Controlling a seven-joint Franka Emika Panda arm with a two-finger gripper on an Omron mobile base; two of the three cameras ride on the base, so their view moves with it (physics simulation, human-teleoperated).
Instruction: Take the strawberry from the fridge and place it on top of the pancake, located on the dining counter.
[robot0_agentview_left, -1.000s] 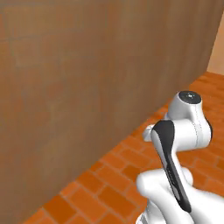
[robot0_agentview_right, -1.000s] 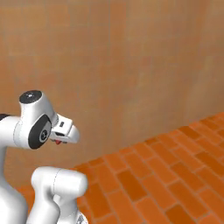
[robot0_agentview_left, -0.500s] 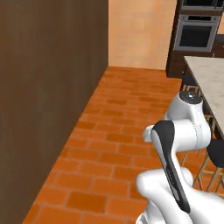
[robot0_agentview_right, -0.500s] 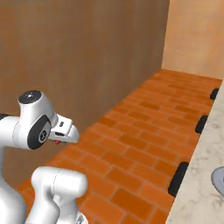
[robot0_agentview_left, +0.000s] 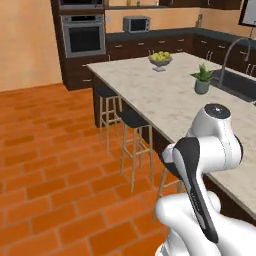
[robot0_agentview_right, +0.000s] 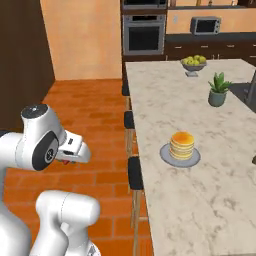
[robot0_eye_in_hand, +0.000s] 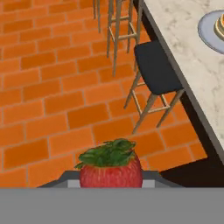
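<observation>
gripper (robot0_eye_in_hand: 111, 181) closed on strawberry (robot0_eye_in_hand: 111, 168), carried over brick floor | pancake (robot0_agentview_right: 182, 145) one stack on grey plate (robot0_agentview_right: 167, 155), dining counter (robot0_agentview_right: 210, 190), 2 o'clock in hand view | risk: tiny fruit could slip during the swing, or roll off the stack | count: 1 strawberry, 1 plate, 1 fruit bowl (robot0_agentview_right: 194, 64), 1 potted plant (robot0_agentview_right: 217, 90)

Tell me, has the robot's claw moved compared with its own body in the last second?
No. In the right base view the gripper sits tucked beside the arm's round shoulder joint just as before; only the surroundings changed, because the base turned.
</observation>
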